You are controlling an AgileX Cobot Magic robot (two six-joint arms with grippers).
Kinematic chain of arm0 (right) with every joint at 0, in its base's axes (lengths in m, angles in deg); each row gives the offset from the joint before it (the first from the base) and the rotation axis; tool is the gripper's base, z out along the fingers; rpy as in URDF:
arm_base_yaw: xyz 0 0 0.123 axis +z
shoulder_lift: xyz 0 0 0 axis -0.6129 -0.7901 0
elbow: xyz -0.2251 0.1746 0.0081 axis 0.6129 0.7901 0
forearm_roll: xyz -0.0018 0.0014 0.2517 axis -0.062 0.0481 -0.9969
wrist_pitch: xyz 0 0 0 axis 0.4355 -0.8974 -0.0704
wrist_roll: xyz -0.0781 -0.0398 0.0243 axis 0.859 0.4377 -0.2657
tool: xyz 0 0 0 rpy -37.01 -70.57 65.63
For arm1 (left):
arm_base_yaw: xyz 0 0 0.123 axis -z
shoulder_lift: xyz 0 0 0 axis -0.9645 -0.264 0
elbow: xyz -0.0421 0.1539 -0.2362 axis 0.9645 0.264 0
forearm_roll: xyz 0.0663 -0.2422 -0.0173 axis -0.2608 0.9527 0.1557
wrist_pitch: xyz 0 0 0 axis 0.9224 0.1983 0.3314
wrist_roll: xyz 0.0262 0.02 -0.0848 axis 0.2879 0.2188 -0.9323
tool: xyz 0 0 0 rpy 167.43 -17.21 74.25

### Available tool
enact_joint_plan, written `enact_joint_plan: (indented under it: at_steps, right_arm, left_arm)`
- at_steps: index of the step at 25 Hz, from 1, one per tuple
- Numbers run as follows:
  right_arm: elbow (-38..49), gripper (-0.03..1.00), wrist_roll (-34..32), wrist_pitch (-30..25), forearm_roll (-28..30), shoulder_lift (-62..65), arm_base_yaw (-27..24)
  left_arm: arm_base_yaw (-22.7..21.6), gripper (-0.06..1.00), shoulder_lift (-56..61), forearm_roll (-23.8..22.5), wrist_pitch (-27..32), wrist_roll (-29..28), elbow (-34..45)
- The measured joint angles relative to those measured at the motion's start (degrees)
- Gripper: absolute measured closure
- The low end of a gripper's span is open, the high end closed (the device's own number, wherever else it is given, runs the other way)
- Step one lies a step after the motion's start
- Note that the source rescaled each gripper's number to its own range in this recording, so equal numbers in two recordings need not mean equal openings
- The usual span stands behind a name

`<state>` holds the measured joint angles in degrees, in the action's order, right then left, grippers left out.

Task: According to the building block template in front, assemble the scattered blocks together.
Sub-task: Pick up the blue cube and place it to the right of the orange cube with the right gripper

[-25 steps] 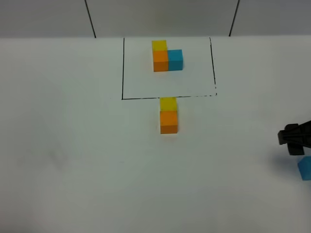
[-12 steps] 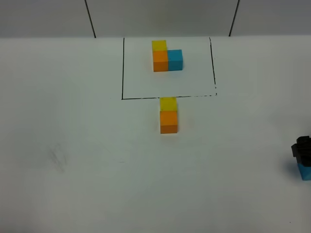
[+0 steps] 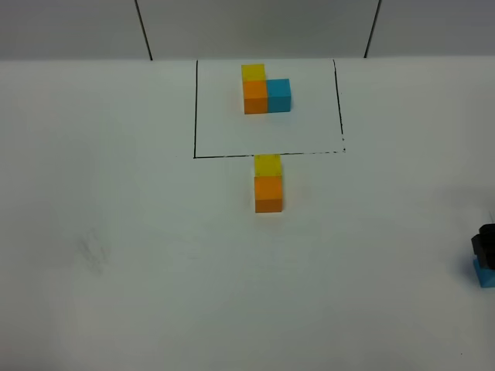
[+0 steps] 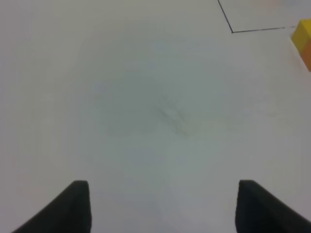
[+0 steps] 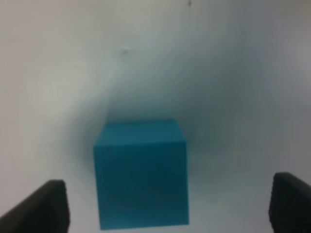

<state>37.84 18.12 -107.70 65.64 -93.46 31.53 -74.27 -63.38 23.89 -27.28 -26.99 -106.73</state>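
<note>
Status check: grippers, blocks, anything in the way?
Left gripper open, empty. Right gripper open over small sky-blue cube, not gripping. Yellow cube and orange cube joined, just outside black-framed three-cube template. No obstruction seen.

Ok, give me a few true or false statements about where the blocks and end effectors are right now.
1. The loose yellow block touches the loose orange block. True.
2. The loose blue block is joined to the orange one. False: it sits apart, far to the right.
3. The right end effector is shut on the blue block. False: it is open, its fingers clear of the block.
4. The left end effector is open and holds nothing. True.
</note>
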Motion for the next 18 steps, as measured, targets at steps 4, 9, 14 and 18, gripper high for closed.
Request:
enact_joint_plan:
  at_steps: [4, 9, 14, 18]
  right_arm:
    - [0.00, 0.24, 3.47, 0.96, -2.56, -1.55, -0.26]
    - [0.00, 0.24, 4.54, 2.76, -3.07, -3.51, -0.85]
    - [0.09, 0.24, 4.54, 2.98, -3.10, -5.36, -1.64]
    - [0.66, 0.24, 4.54, 3.08, -3.10, -5.68, -1.64]
  left_arm:
    - [0.00, 0.51, 0.00, 0.00, 0.00, 0.00, 0.00]
    - [0.00, 0.51, 0.00, 0.00, 0.00, 0.00, 0.00]
    - [0.00, 0.51, 0.00, 0.00, 0.00, 0.00, 0.00]
    - [0.00, 0.51, 0.00, 0.00, 0.00, 0.00, 0.00]
